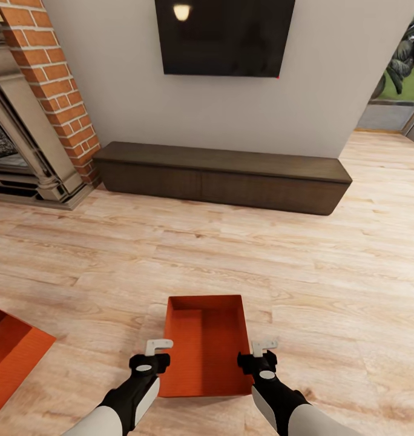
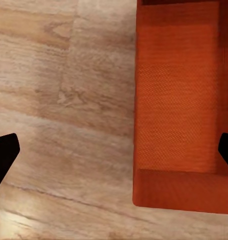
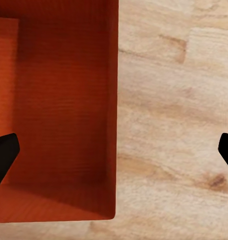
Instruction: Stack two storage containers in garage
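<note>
An orange-red storage container [image 1: 205, 344] sits open-top on the light wood-plank floor of the living room, just in front of me. Part of a second container [image 1: 10, 356] lies at the left edge of the head view. My left gripper [image 1: 159, 345] hovers open over the near container's left wall [image 2: 139, 100], its fingers straddling that wall. Over the right wall [image 3: 113, 100] my right gripper [image 1: 264, 346] hangs open the same way. Neither holds anything.
A long dark low cabinet [image 1: 222, 175] runs along the far wall under a wall TV [image 1: 224, 36]. A red brick fireplace [image 1: 37, 103] stands at the left. A glass doorway [image 1: 400, 79] opens at the far right. Bare plank floor lies between me and the cabinet.
</note>
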Robot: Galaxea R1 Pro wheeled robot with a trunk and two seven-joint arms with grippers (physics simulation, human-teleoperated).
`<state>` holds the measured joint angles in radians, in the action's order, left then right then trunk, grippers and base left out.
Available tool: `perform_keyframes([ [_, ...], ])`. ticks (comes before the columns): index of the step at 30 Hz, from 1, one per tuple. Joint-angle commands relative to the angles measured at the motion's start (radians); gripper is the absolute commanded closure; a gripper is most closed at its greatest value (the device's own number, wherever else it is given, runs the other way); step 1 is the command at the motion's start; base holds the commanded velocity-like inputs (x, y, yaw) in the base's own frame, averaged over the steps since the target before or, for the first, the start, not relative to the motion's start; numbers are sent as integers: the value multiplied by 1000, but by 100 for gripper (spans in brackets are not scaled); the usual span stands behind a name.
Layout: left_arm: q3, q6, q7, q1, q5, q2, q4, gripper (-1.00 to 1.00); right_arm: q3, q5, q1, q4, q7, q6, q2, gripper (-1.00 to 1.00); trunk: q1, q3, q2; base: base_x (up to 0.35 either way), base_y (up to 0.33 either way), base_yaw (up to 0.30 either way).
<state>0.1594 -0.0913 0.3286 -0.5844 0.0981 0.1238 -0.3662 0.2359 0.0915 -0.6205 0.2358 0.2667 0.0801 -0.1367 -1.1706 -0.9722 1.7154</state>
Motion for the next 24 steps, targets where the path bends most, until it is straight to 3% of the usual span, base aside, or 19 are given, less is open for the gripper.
perform_keyframes([
  [1,10,-5,7,0,0,1,-3,-100,8,10,-1,-1,5,4,0,-100,-4,-4,8,0,0,0],
  [6,13,-5,7,0,-15,7,-26,-100,8,10,-1,-1,5,5,0,-100,-23,-20,43,0,0,0],
  [24,17,-5,7,0,-20,5,-35,-100,8,9,-1,-1,5,39,0,-100,-92,-76,169,0,0,0],
])
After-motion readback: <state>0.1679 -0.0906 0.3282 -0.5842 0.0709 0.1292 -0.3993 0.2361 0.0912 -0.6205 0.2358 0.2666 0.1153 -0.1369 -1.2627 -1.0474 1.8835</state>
